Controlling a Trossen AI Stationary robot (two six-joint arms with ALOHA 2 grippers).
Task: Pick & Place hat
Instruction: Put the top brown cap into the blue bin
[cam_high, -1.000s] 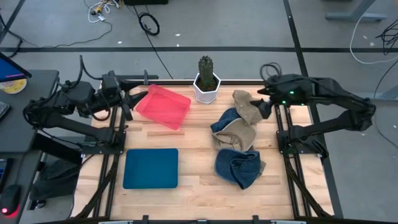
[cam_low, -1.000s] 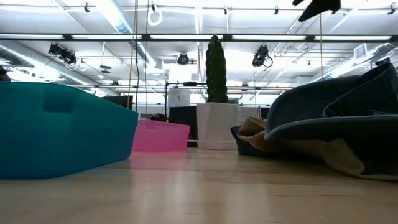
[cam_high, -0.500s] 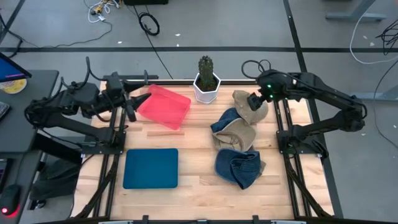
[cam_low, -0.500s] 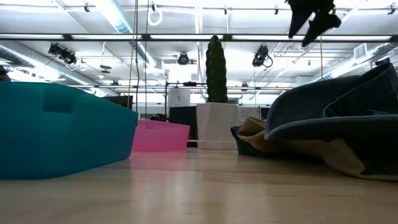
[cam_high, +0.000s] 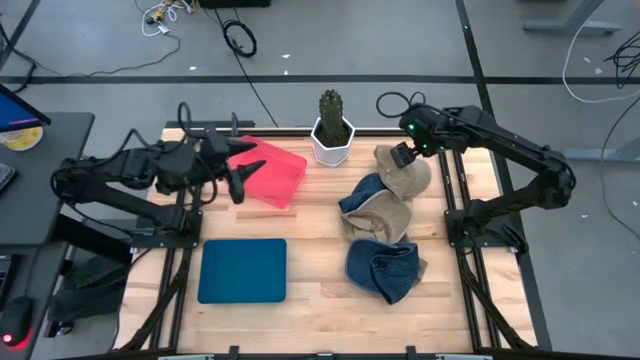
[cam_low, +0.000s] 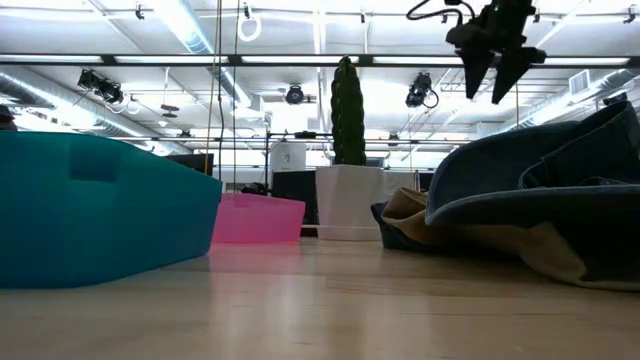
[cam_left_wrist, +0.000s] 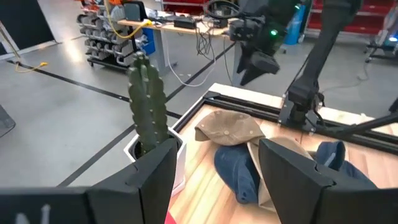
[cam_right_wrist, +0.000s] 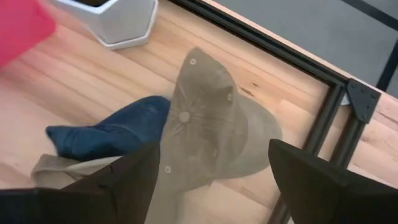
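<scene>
Several hats lie in a heap on the table's right half. A tan hat (cam_high: 402, 176) (cam_right_wrist: 211, 130) is farthest back, with a blue hat (cam_high: 364, 190) next to it, another tan hat (cam_high: 386, 216) nearer, and a denim hat (cam_high: 384, 270) nearest. My right gripper (cam_high: 404, 156) (cam_low: 495, 78) (cam_right_wrist: 217, 186) hangs open above the far tan hat, pointing steeply down, clear of it. My left gripper (cam_high: 242, 176) (cam_left_wrist: 214, 186) is open over the near left part of the pink bin (cam_high: 268, 170), pointing across the table and holding nothing.
A cactus in a white pot (cam_high: 332, 134) stands at the far edge between the pink bin and the hats. A teal bin (cam_high: 243, 270) sits at the near left. Black frame rails (cam_high: 452, 200) run along both sides of the table.
My right gripper is still over the far tan hat. It has come down and tipped to point steeply downward, still open. My left gripper has gone toward the table's right, out over the pink bin. The hats have not moved.
</scene>
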